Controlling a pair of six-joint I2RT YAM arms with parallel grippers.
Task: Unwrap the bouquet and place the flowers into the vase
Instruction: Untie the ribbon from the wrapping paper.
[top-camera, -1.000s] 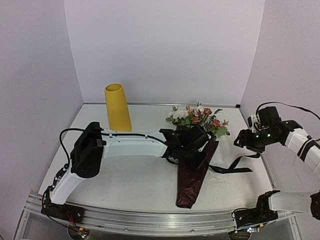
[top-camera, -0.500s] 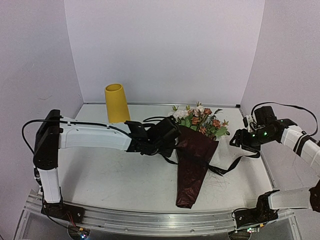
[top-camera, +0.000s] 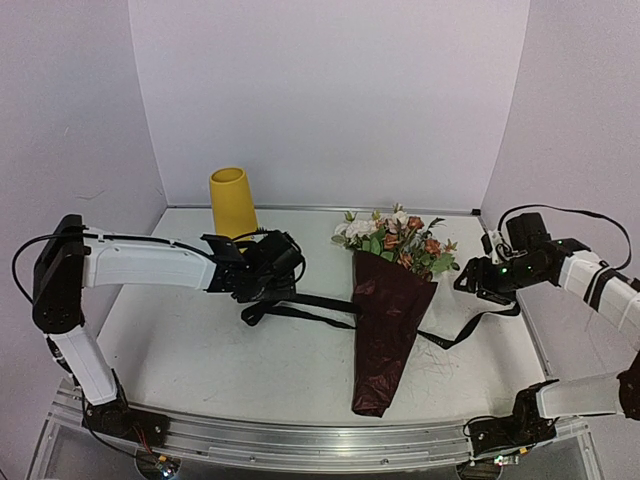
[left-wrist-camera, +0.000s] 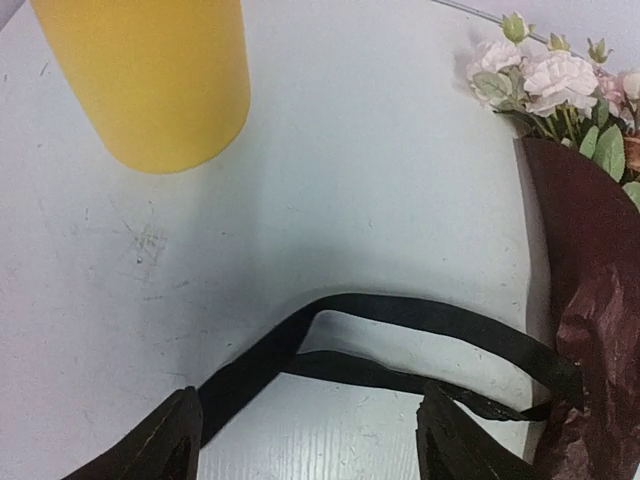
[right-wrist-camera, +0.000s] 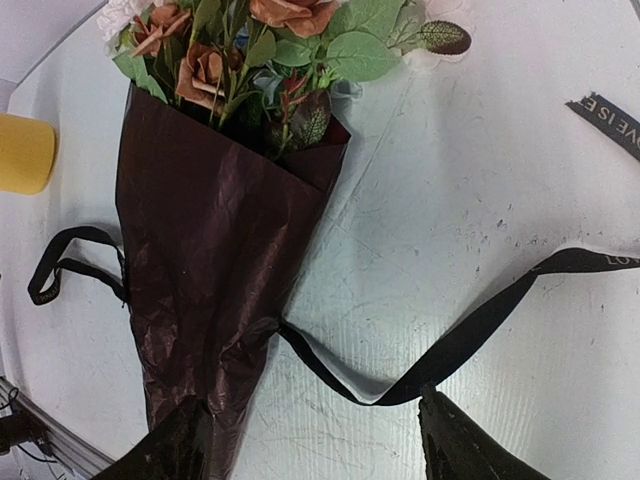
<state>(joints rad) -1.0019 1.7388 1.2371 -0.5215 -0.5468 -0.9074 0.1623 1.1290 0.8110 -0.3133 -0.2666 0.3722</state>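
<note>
The bouquet (top-camera: 388, 310) lies on the table in dark red paper (right-wrist-camera: 215, 230), with the flowers (top-camera: 395, 235) pointing toward the back wall. The black ribbon (top-camera: 305, 303) trails left from it in a flat loop (left-wrist-camera: 400, 315) and right in a long tail (right-wrist-camera: 480, 335). My left gripper (top-camera: 268, 292) stands open over the loop's left end, its fingers (left-wrist-camera: 172, 440) wide apart with the ribbon lying on the table between them. To the right of the bouquet my right gripper (top-camera: 472, 282) is open above the tail, holding nothing. The yellow vase (top-camera: 234, 205) stands upright at the back left.
White walls close the table on the left, back and right. An aluminium rail (top-camera: 300, 435) runs along the near edge. A loose ribbon end with lettering (right-wrist-camera: 610, 120) lies at the right. The vase's base (left-wrist-camera: 150, 70) is just beyond my left gripper.
My left gripper has drawn the ribbon leftward away from the bouquet, then opened, leaving the loop on the table. The right arm has barely shifted.
</note>
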